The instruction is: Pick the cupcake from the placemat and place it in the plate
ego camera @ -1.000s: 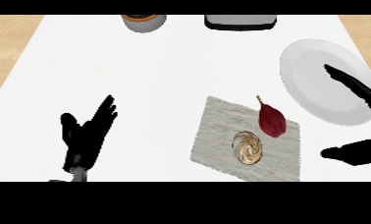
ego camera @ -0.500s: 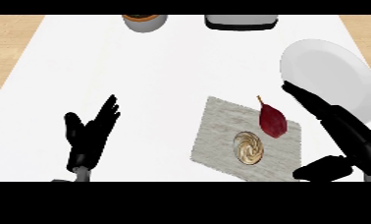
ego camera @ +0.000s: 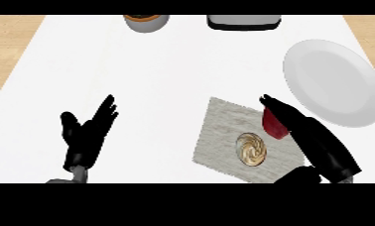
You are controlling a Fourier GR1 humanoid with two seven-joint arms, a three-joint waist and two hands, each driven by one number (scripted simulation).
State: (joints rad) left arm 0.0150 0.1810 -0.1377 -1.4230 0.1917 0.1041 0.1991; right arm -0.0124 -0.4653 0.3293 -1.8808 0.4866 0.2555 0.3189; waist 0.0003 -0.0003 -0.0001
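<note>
Cupcake (ego camera: 253,149) sits on the placemat (ego camera: 221,131), toward its near edge, swirled top up. It lies just left of the right hand (ego camera: 316,143) and is not touched by it.

Right hand enters from the lower right corner. Its fingers are straight and extended, pointing up and to the left, and they hold nothing. The fingertips overlap a dark red item (ego camera: 275,124) lying on the placemat's right portion; whether they touch it cannot be told. The thumb shows at the bottom edge, spread away from the fingers, below and right of the cupcake.

Plate (ego camera: 330,79) lies on the counter (ego camera: 147,81) beyond the right hand's fingertips and slightly to their right, apart from the placemat. It is white and carries nothing.

Left hand (ego camera: 86,134) shows at the lower left, well apart from the placemat. Fingers are straight and raised, thumb spread; it is at rest and grasps nothing.

Far from both hands, at the counter's far edge, stand a grey bowl (ego camera: 147,22) with brown contents, ahead of the left hand, and a dark-rimmed container (ego camera: 244,21), ahead of the right hand. Only part of each is visible.
</note>
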